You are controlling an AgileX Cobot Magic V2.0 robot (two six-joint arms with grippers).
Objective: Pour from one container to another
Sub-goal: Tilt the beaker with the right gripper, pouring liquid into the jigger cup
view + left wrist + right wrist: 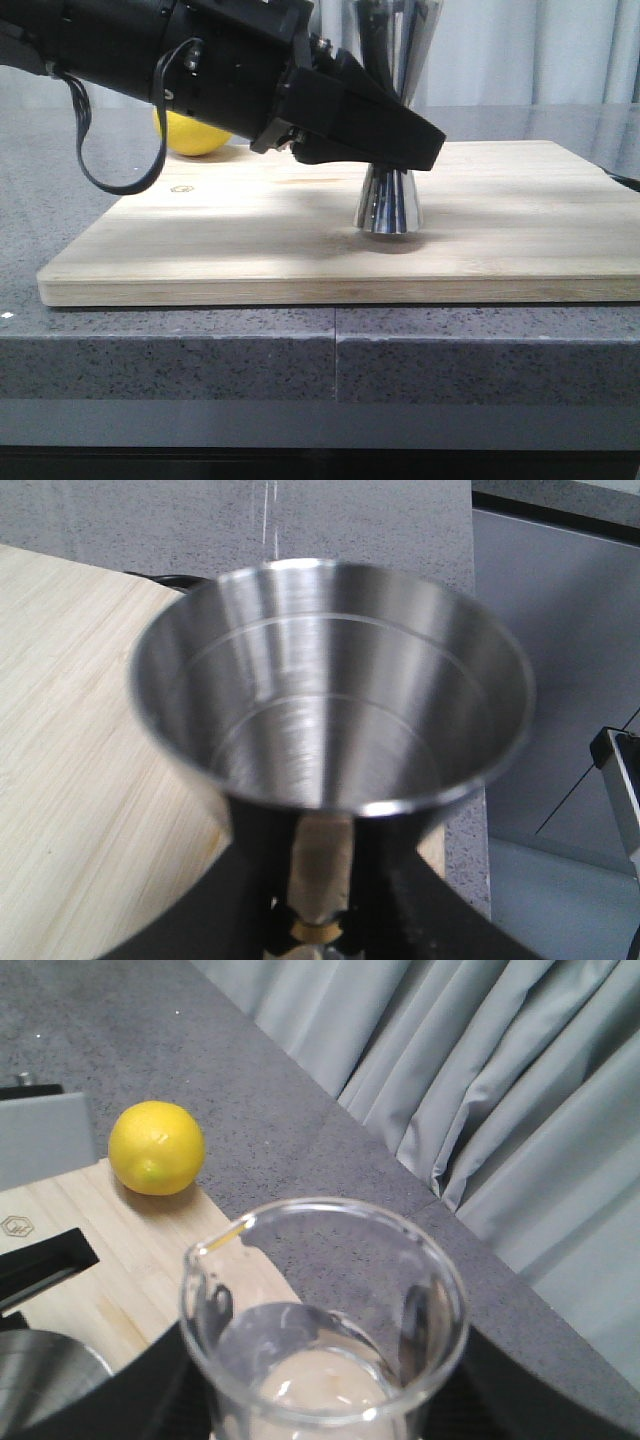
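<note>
The steel jigger [388, 208] stands on the wooden board [250, 240], its base showing below my left gripper [398, 142]. That gripper is shut on the jigger's narrow waist, and the gold band [318, 936] sits between the black fingers [250, 880]. Seen from above, the jigger's upper cup [330, 690] looks empty. My right gripper [325, 1405] is shut on the clear glass beaker [320, 1300], which holds pale liquid [320, 1385] at its bottom. The beaker's pouring lip [232, 1234] points toward the jigger's rim [45, 1372]. Nothing runs over the lip. The front view does not show the beaker.
A yellow lemon [190, 135] lies at the board's far left corner, also in the right wrist view [157, 1147]. The board rests on a grey speckled counter [200, 350]. Grey curtains [480, 1090] hang behind. The left arm's cable [110, 170] loops over the board's left side.
</note>
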